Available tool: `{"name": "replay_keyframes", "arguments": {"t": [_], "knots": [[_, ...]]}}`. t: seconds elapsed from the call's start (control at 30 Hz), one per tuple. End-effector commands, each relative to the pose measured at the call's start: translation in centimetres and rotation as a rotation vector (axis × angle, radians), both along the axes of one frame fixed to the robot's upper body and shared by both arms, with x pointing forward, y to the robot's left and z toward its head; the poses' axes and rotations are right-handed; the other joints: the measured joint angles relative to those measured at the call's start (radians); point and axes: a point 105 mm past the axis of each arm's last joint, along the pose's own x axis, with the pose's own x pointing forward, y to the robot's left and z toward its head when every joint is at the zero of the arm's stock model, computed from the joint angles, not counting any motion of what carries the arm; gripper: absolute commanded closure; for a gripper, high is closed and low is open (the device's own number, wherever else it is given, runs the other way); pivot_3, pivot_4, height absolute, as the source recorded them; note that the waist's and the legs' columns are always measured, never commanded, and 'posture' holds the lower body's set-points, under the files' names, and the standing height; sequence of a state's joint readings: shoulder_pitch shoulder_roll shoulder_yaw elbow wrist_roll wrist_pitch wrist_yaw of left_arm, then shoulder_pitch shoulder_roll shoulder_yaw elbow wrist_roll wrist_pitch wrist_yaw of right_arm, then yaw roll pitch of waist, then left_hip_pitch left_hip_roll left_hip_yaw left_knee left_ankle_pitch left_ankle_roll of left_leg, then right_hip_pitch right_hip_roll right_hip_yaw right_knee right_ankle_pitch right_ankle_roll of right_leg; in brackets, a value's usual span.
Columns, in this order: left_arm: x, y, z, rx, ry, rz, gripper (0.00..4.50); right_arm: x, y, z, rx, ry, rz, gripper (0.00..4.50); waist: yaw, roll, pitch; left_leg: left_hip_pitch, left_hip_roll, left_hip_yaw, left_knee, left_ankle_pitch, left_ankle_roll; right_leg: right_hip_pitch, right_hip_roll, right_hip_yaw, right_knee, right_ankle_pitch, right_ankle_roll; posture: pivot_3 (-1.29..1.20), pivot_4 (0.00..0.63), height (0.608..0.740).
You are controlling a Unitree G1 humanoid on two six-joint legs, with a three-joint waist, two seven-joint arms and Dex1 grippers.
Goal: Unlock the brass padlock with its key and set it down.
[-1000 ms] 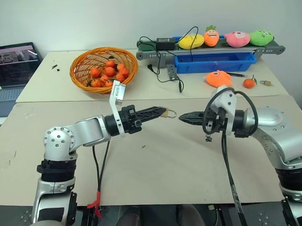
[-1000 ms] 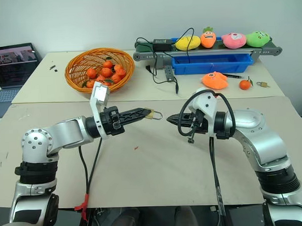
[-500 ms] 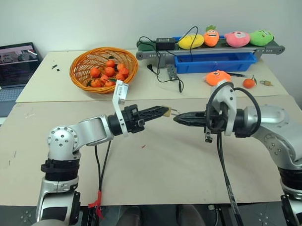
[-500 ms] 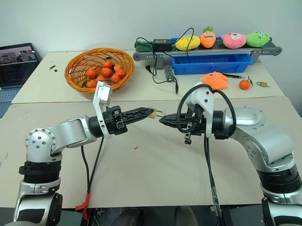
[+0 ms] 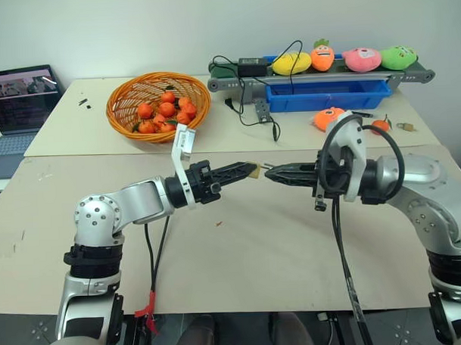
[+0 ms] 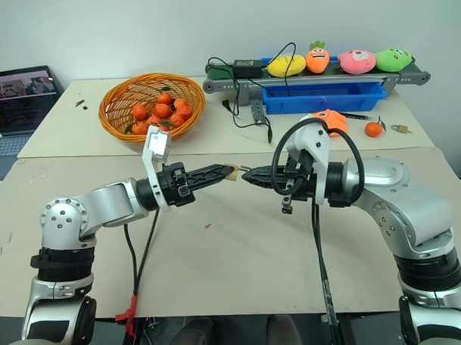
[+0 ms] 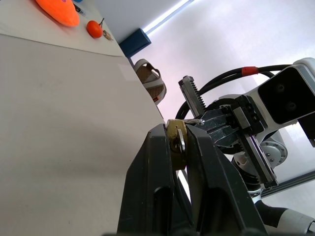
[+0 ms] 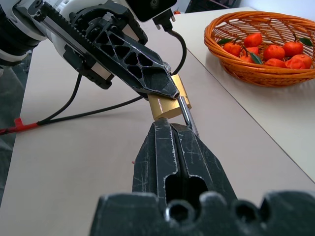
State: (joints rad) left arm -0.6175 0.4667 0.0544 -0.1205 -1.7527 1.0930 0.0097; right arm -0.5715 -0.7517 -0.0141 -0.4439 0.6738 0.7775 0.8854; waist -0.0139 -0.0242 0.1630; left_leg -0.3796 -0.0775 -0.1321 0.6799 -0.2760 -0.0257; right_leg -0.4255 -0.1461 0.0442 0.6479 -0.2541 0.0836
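While the left gripper (image 7: pixel 178 142) clamps the padlock (image 8: pixel 166 102) between its fingertips, held in the air above the table (image 5: pixel 241 255), the right gripper (image 8: pixel 171 129) is clenched shut just beside the lock, its tips meeting it at the silver shackle (image 8: pixel 187 114). Whether a key sits between the right fingers I cannot tell; no blade is plain in the wrist views, only the thin silver bar running past the brass body.

The two grippers point at each other, roughly level, tip to tip over the middle of the table. My reading is that the step in hand is working the lock's shackle open with the right gripper. To do it well, the left grip should hold the lock rigid with no yielding, and the right should work along the line of the shackle, not across it, since a sideways push on so small a lock could lever it out of the left fingers. Any turn is best done slowly by rolling the wrist, without shifting the arm.

Farther out, a basket (image 5: pixel 121 108) of tangerines stands behind the left arm, and a second small lock (image 5: pixel 405 126) lies near a loose tangerine (image 5: pixel 380 125) at the far right; that one is not the one to touch
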Motion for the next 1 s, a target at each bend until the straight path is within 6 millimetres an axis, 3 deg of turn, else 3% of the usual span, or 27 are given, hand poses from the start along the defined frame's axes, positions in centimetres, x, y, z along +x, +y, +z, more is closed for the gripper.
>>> {"name": "replay_keyframes", "arguments": {"t": [0.03, 0.7, 1.0], "knots": [[-0.5, -0.1, 1.3, -0.027, -0.046, -0.012, 4.49, -0.3, -0.1, 1.4, 0.008, -0.050, 0.009, 4.48, 0.000, 0.000, 0.000, 0.000, 0.000, 0.000, 0.000, 0.000, 0.000, 0.000, 0.000, 0.000, 0.000, 0.000, 0.000, 0.00, 0.150, 0.740], [-0.8, -0.1, 0.4, -0.026, -0.030, -0.013, 4.49, 0.7, -0.6, 1.3, -0.011, -0.071, -0.014, 4.48, 0.000, 0.000, 0.000, 0.000, 0.000, 0.000, 0.000, 0.000, 0.000, 0.000, 0.000, 0.000, 0.000, 0.000, 0.000, 0.00, 0.150, 0.740], [-1.0, -0.5, 0.9, -0.027, -0.037, -0.019, 4.49, 1.2, -0.9, 1.7, 0.007, -0.078, -0.027, 4.48, 0.000, 0.000, 0.000, 0.000, 0.000, 0.000, 0.000, 0.000, 0.000, 0.000, 0.000, 0.000, 0.000, 0.000, 0.000, 0.00, 0.150, 0.740]]}}
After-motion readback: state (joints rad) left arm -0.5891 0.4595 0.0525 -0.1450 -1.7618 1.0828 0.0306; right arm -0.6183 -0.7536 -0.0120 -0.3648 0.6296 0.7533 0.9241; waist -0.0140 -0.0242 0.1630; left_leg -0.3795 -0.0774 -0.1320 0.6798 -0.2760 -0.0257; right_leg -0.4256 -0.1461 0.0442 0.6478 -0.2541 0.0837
